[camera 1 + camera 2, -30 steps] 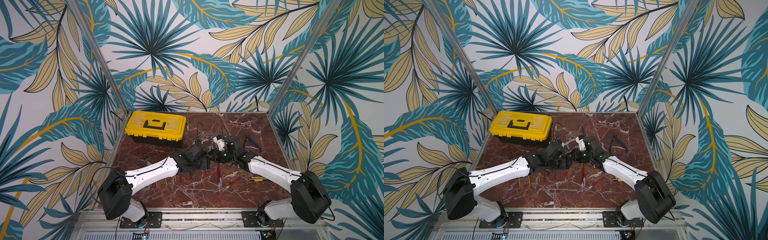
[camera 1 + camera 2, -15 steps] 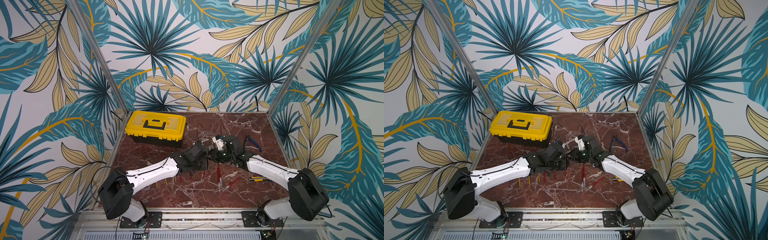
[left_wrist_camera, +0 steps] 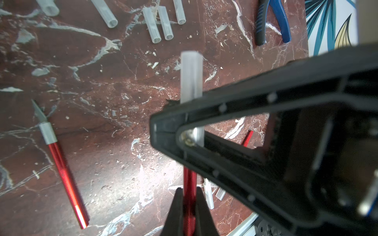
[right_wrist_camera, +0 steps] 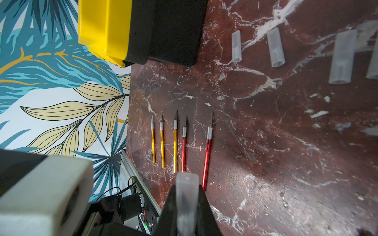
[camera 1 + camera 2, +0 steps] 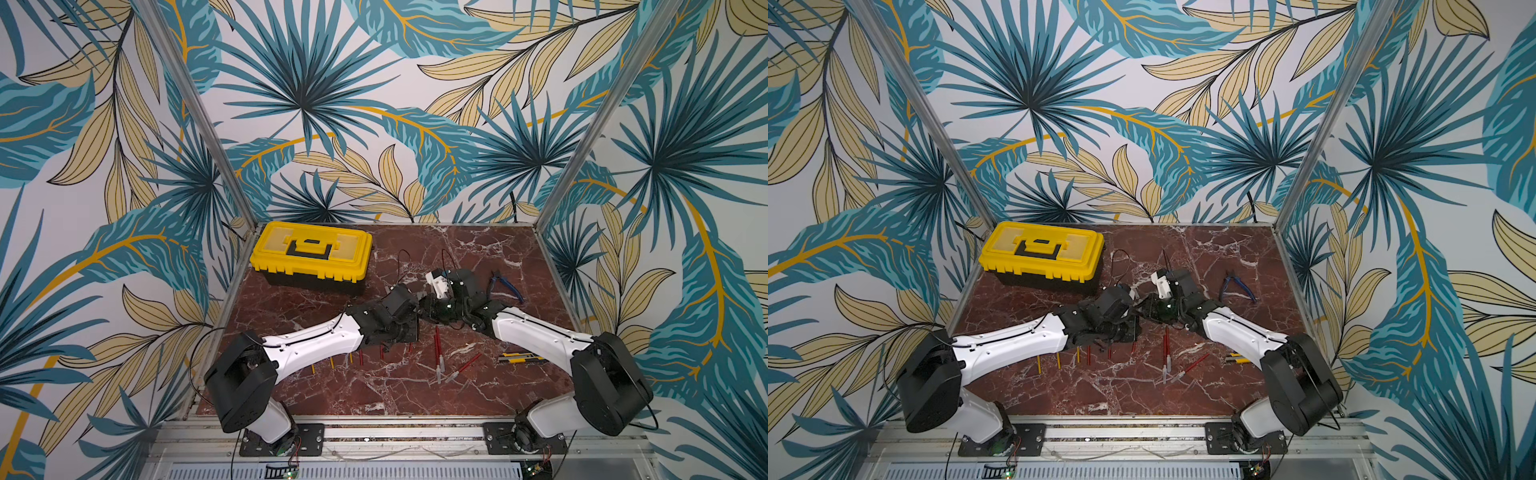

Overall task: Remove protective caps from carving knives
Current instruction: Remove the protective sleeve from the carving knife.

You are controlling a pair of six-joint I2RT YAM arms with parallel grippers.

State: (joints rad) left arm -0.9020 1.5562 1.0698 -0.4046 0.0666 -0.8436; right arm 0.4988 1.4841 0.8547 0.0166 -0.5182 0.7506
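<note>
My left gripper (image 3: 189, 197) pinches 1 red knife (image 3: 189, 177). My right gripper (image 4: 187, 193) clamps its cap (image 4: 187, 180) beside the toolbox (image 5: 311, 253).

Yellow toolbox (image 5: 309, 253), blue-handled pliers (image 5: 505, 286) and utility knife (image 5: 517, 360) rest on marble tabletop (image 5: 374, 392).

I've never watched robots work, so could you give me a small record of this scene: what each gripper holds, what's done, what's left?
left gripper: shut on the handle of a red knife
right gripper: shut on that knife's cap, blade inside it
uncapped knives: three yellow, two red, lying in a row
loose caps: several on the table
capped red knives: near the table's middle
other things: yellow toolbox, blue pliers
</note>
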